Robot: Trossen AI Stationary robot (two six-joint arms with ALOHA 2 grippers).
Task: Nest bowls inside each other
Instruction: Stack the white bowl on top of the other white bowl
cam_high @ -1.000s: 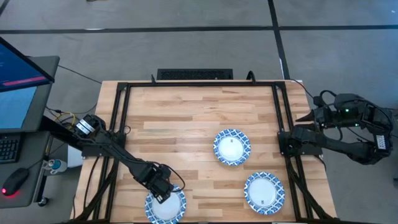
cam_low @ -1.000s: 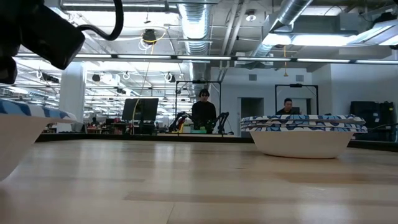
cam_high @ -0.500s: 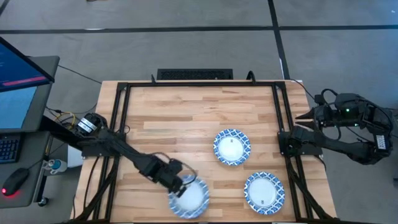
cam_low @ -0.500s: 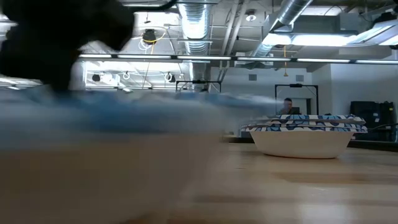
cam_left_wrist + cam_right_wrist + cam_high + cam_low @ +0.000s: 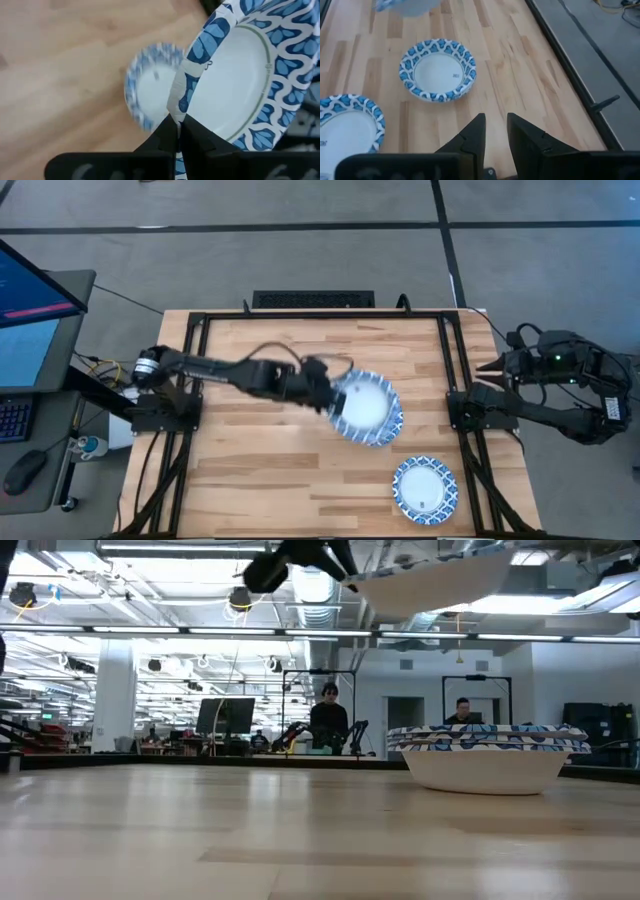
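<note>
Now a bowl is carried toward the middle stack.

Nearest, at the lower right of the high view, one bowl [image 5: 424, 488] rests alone. At centre, the left gripper [image 5: 325, 395] is clamped on the rim of the carried bowl [image 5: 362, 404], above the middle bowl [image 5: 385, 432]. I judge the next move needs centring, lowering, then release. At the right edge, the right gripper [image 5: 493, 131] waits slightly parted, empty.

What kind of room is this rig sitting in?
Likely an open robotics lab or workshop: exposed ceiling ducts, people at workstations beyond the wooden table, and a monitor beside it.
</note>
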